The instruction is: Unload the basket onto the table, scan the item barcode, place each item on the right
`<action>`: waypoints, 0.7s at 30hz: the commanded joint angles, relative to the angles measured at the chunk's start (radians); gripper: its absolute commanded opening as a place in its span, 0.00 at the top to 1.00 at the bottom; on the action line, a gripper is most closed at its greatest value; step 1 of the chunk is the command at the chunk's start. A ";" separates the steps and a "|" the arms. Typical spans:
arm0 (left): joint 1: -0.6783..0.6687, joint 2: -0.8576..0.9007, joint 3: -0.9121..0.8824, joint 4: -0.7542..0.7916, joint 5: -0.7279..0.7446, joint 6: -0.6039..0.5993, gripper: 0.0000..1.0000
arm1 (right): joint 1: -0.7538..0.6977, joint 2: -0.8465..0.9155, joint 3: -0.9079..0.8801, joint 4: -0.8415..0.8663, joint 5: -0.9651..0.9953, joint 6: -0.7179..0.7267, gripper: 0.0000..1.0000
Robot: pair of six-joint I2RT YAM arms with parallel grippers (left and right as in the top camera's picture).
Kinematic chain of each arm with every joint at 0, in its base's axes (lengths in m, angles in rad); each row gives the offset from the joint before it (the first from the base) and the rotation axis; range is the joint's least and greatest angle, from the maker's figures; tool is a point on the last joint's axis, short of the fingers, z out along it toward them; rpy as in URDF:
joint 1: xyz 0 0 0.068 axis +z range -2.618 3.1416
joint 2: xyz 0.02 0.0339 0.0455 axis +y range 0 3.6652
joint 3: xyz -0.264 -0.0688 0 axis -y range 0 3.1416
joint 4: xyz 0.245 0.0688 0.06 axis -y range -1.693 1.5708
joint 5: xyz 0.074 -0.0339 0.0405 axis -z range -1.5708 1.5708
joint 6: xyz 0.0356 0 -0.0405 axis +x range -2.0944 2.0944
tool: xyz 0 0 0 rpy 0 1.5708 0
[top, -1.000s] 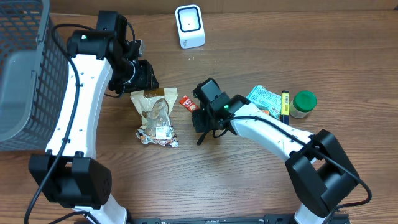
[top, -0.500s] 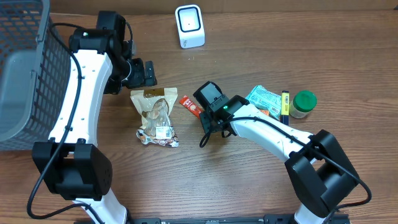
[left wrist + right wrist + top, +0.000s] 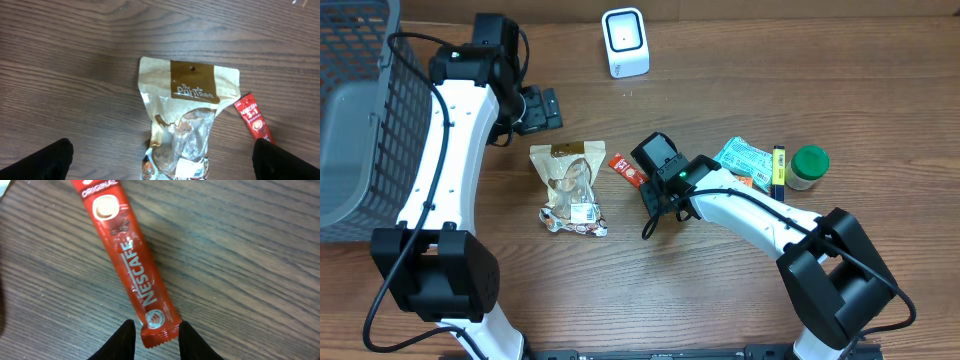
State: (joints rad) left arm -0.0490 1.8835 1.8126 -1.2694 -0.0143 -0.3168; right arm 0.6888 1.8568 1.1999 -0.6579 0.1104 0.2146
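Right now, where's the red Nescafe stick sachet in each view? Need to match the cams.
Overhead: red Nescafe stick sachet near centre, its right end covered.
Left wrist: right edge, slanted.
Right wrist: centre, lower end between the right fingers.
Landmark: brown-and-clear snack pouch, just left of it in overhead and left wrist.

the sachet [image 3: 131, 265] is red with white lettering and a pale cup print. the pouch [image 3: 192, 95] is tan with a brown band in white script, and clear lower down. the table [image 3: 720, 310] is brown wood grain. the basket [image 3: 360, 60] is grey mesh, the scanner [image 3: 624, 42] white, the jar lid [image 3: 810, 160] green. the small packet [image 3: 745, 158] looks teal.
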 commanded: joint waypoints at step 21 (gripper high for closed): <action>0.057 0.055 -0.026 0.011 -0.046 -0.028 0.00 | 0.002 0.069 -0.011 0.021 -0.032 -0.074 0.64</action>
State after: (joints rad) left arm 0.0044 1.9079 1.8050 -1.2610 -0.0425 -0.3241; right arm 0.6888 1.9022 1.1992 -0.6437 0.0875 0.1547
